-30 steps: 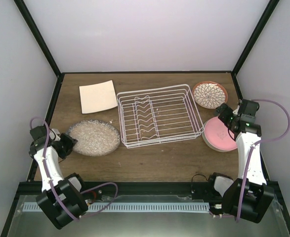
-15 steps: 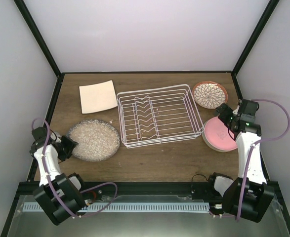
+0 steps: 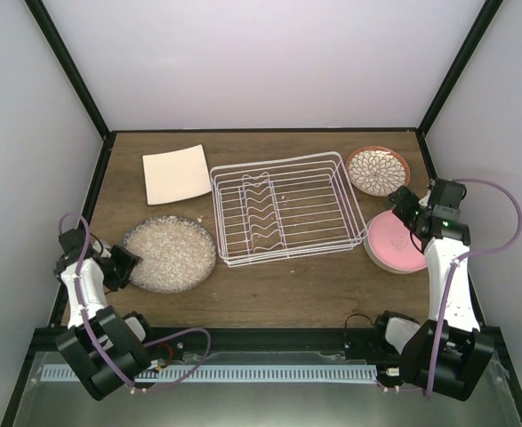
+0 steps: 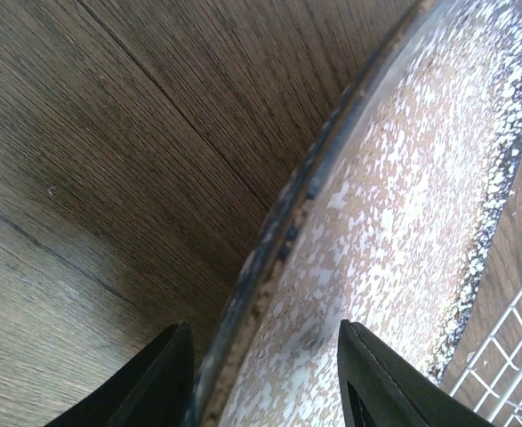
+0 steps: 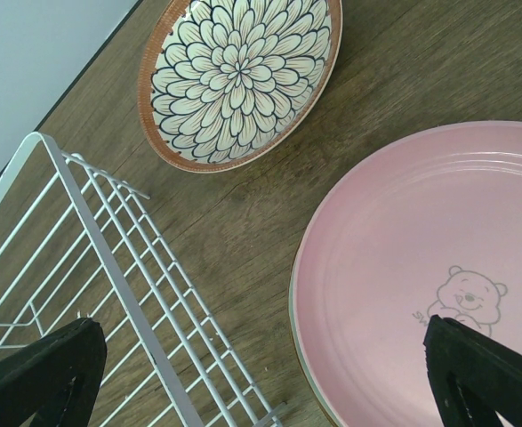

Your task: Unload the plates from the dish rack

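Left wrist: speckled plate (image 4: 403, 222) cropped top, right, bottom; dish rack (image 4: 498, 341), corner only. Right wrist: pink plate (image 5: 403, 267) cropped right, bottom.

- The dish rack (image 3: 261, 209) is set at the middle of the table (image 3: 278, 289).
- The square plate (image 3: 177, 174) is laid flat on the table, behind and to the left of the rack, just beside its far left corner.
- The large plate (image 3: 169, 253) is laid left of the rack, before the square plate.
- The small plate (image 3: 378, 170) is placed by the rack's far right corner.
- The bear-marked plate (image 3: 394, 245) is laid before the small plate, just beside the rack's near right corner.
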Controlling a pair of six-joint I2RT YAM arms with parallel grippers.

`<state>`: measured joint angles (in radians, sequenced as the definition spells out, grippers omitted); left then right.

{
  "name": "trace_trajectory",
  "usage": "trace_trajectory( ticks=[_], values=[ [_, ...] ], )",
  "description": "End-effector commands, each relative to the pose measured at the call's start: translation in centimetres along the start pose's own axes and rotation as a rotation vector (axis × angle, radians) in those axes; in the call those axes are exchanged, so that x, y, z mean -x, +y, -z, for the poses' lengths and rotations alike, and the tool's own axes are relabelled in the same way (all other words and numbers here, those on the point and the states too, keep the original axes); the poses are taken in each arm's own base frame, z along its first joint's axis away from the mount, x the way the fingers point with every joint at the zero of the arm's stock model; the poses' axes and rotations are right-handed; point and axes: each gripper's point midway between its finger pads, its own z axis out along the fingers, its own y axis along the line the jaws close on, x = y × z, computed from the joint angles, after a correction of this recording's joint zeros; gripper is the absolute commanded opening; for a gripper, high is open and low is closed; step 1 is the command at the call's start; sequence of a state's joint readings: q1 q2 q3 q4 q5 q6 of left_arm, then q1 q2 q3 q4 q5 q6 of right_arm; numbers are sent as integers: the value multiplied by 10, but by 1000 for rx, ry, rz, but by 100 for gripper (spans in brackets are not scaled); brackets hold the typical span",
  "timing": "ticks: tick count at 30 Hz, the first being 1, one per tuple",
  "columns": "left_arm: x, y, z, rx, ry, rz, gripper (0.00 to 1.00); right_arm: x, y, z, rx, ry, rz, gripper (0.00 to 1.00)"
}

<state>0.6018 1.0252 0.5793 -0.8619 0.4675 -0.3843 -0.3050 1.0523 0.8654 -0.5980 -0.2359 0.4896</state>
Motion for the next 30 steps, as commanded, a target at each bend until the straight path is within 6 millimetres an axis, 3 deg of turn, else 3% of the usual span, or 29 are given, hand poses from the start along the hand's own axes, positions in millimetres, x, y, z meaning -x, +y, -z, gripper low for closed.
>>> trace_trajectory(
  ticks=[1,30],
  values=[
    [5,-4,1,-15,-14,-8,47,9,7,7,14,-32,5,100],
    [14,16,-13,102,44,24,57,8,4,15,4,-57,-20,100]
  ],
)
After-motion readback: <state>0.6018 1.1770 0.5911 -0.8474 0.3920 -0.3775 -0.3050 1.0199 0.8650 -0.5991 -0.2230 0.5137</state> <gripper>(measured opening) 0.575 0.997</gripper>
